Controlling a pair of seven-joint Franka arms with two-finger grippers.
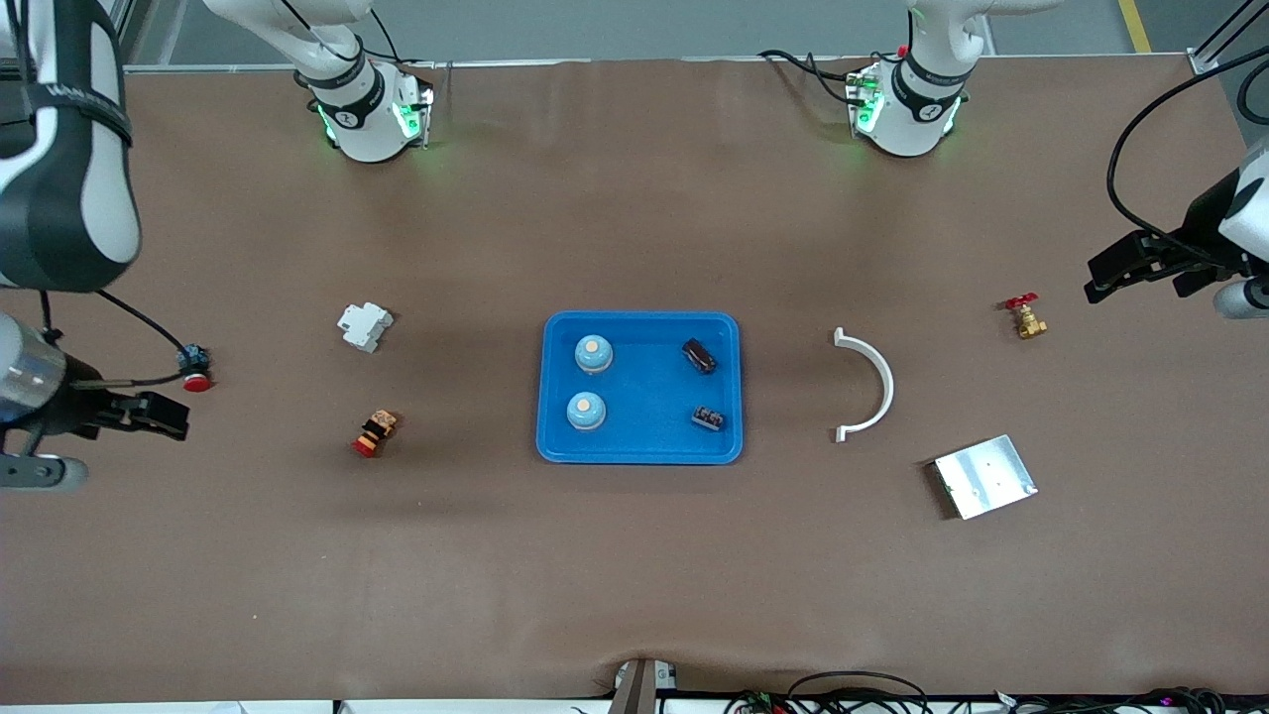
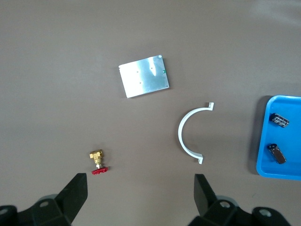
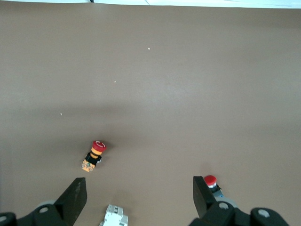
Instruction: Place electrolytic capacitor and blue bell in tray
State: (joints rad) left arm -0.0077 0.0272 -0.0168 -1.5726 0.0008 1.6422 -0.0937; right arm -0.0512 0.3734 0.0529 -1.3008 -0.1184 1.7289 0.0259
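You see the blue tray (image 1: pixel 639 444) at centre frame, holding two blue bells (image 1: pixel 593 353) and two dark capacitors (image 1: pixel 699 355). The left gripper (image 1: pixel 1125 266) hovers wide open at the right edge, the right gripper (image 1: pixel 149 414) wide open at the left edge, both empty and well apart from the tray.

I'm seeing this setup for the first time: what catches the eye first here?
The bright-blue tray at mid-table stands out, holding two blue bells and two small dark parts. Toward the left arm's end lie a white curved clip and a silver plate. The open left gripper and right gripper hang at the table's ends.
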